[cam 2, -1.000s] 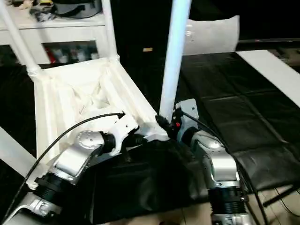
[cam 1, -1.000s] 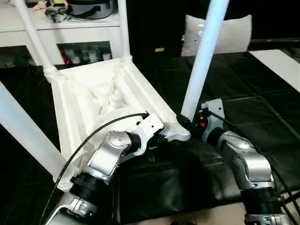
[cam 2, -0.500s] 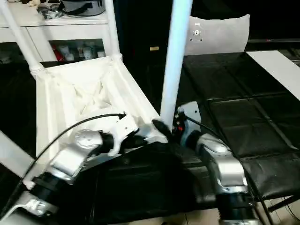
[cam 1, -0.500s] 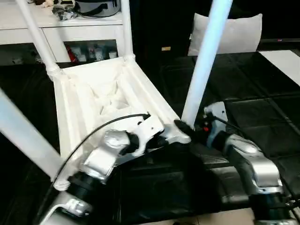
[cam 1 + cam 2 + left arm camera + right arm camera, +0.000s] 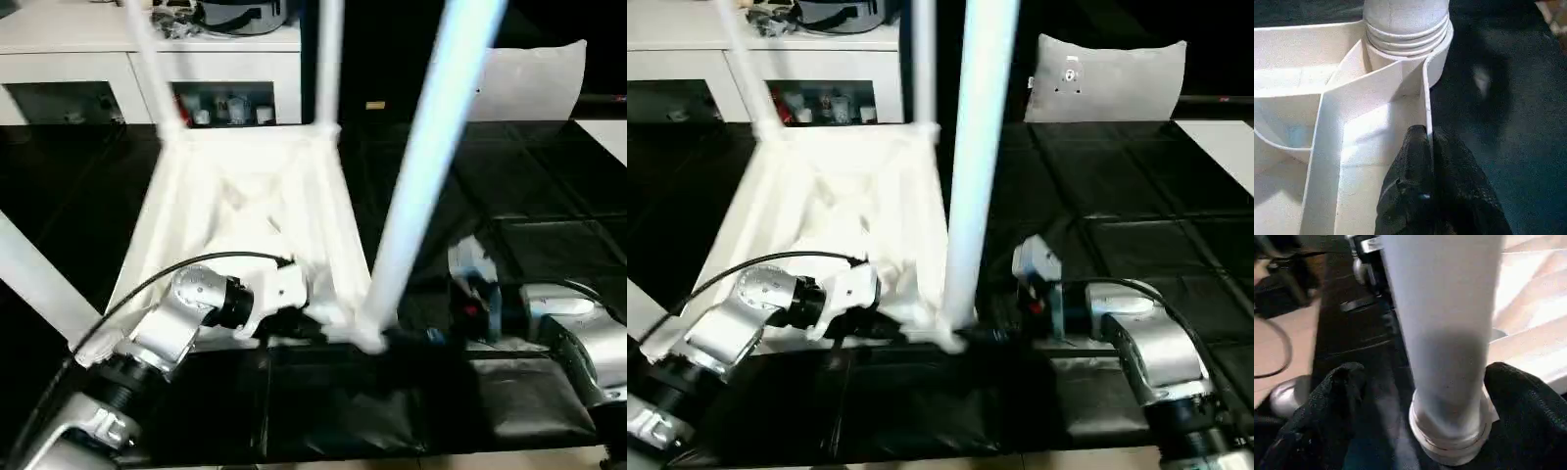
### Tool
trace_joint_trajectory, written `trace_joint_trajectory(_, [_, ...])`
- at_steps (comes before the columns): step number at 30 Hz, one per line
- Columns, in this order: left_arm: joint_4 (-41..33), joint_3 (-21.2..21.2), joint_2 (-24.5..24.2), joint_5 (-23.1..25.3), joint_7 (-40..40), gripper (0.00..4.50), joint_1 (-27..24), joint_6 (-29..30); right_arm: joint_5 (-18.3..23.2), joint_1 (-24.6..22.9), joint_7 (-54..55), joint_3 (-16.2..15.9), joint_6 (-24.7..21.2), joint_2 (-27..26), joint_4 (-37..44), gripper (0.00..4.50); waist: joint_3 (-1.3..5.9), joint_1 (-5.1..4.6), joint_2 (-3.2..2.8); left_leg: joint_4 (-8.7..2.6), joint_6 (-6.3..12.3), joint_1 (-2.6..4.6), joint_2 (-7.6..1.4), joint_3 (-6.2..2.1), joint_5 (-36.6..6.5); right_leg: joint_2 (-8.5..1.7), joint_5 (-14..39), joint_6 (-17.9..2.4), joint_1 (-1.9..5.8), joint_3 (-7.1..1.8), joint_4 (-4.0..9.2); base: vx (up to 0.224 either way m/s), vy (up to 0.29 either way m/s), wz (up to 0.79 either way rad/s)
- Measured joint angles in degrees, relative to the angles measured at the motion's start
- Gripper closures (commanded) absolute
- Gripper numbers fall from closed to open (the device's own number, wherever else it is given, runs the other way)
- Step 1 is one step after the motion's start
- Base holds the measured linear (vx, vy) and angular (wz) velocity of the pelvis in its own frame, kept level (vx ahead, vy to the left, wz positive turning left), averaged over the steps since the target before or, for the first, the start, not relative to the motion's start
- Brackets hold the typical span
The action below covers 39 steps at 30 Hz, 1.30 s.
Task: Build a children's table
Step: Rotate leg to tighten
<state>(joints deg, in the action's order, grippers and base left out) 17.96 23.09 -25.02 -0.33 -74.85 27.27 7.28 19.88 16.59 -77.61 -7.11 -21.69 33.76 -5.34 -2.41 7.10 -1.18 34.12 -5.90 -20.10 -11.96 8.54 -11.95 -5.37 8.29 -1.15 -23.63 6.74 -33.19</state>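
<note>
Black quilted matting [image 5: 1136, 196] covers the floor, with a white shelf unit [image 5: 98, 59] along the far wall and a grey cushion [image 5: 1112, 83] propped up behind the work. On the matting lies the children's table, upside down: its white tabletop [image 5: 245, 211] shows the ribbed underside, and white legs stand up from the corner sockets.

The left gripper [image 5: 1422, 147] has its black fingers [image 5: 1410, 166] pressed together on the thin upright rim of the tabletop, one finger on each face of the wall, just short of the near corner socket [image 5: 1405, 44] that lies straight ahead of the fingertips. In the head views this gripper [image 5: 304, 318] sits at the near edge of the tabletop, on the left side of the near leg [image 5: 431, 166].

That leg rises tall and a little tilted from the socket ahead of the left fingers. The right gripper [image 5: 1449, 396] reaches in from the other side at the foot of this leg. Its two fingers [image 5: 1332, 401] stand wide apart, one on either side of the leg's base, with a visible gap between only one pad and the white tube, so they surround the leg without clamping it. The ringed collar [image 5: 1449, 431] where the leg meets the socket lies between the fingers, close to their roots.

Two more legs [image 5: 328, 59] stand at the far corners, well beyond both sets of fingers, and another leg [image 5: 39, 284] slants away on the left of the left arm.
</note>
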Motion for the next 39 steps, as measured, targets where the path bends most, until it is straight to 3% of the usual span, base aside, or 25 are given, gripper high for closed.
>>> trace_joint_trajectory(8, [1.53, 1.9, -0.84, -0.02, -4.46, 4.5, 1.54, -3.6, 0.6, 1.53, -5.62, -2.56, 0.14, 1.08, -2.12, 1.4, -0.01, 0.83, 0.12, 0.03, 0.01, 0.01, -0.04, 0.05, 0.01, 0.0, 0.0, 0.0, 0.02, -0.01, -0.07, 0.0, 0.0, 0.0])
trace_joint_trajectory(14, [1.6, 2.1, -0.84, -0.02, -4.99, 4.5, 1.58, -4.1, 0.17, 1.63, -5.69, -2.91, 2.71, 0.22, -4.12, 1.9, 0.0, 1.09, 0.14, 0.04, 0.0, 0.01, -0.05, 0.07, 0.01, 0.0, 0.0, 0.01, 0.0, -0.01, -0.08, 0.0, 0.0, 0.0])
trace_joint_trajectory(19, [2.18, 2.11, -0.74, -0.02, -5.02, 4.5, 1.66, -5.03, -0.02, 1.63, -5.5, -3.54, 3.57, -0.05, -4.41, 2.07, 0.0, 1.1, 0.14, 0.04, 0.0, 0.02, -0.05, 0.07, 0.01, 0.0, 0.01, 0.02, 0.0, -0.02, -0.09, 0.0, 0.0, 0.0])
trace_joint_trajectory(22, [2.46, 2.1, -0.61, -0.05, -5.03, 4.5, 1.74, -5.15, 0.12, 1.62, -5.53, -3.52, 3.01, 0.13, -4.19, 2.42, 0.0, 1.14, 0.14, 0.05, 0.0, 0.02, -0.05, 0.08, 0.01, 0.0, 0.01, 0.02, 0.01, -0.02, -0.09, 0.0, 0.0, 0.0])
trace_joint_trajectory(28, [2.11, 1.68, 1.05, -0.61, -3.67, 4.5, 1.71, -1.3, 1.24, -0.91, -2.63, -1.45, -1.18, -0.4, -1.18, 2.53, 0.01, 1.52, 0.14, 0.06, 0.01, 0.03, -0.04, 0.1, 0.01, -0.03, 0.02, 0.03, 0.03, -0.03, -0.1, 0.0, 0.0, 0.0])
trace_joint_trajectory(32, [0.5, -0.04, 2.86, 0.02, 1.61, 4.5, 0.87, 4.38, 1.44, -2.89, 4.58, 1.34, -2.5, -2.92, 0.13, 2.54, 0.01, 0.76, 0.14, 0.19, -0.04, 0.15, -0.04, 0.15, 0.04, -0.02, -0.01, 0.07, 0.03, -0.08, -0.21, 0.0, 0.0, 0.0])
trace_joint_trajectory(39, [-1.25, -3.25, 8.84, 3.19, 15.64, 4.5, -0.14, 13.41, -4.27, -1.9, 24.99, 5.58, -0.39, -13.65, -2.14, 2.59, 0.02, -4.13, 0.22, 0.29, -0.25, 0.18, -0.01, 0.1, 0.17, 0.07, -0.04, 0.11, -0.02, 0.23, 0.08, 0.0, 0.0, 0.0])
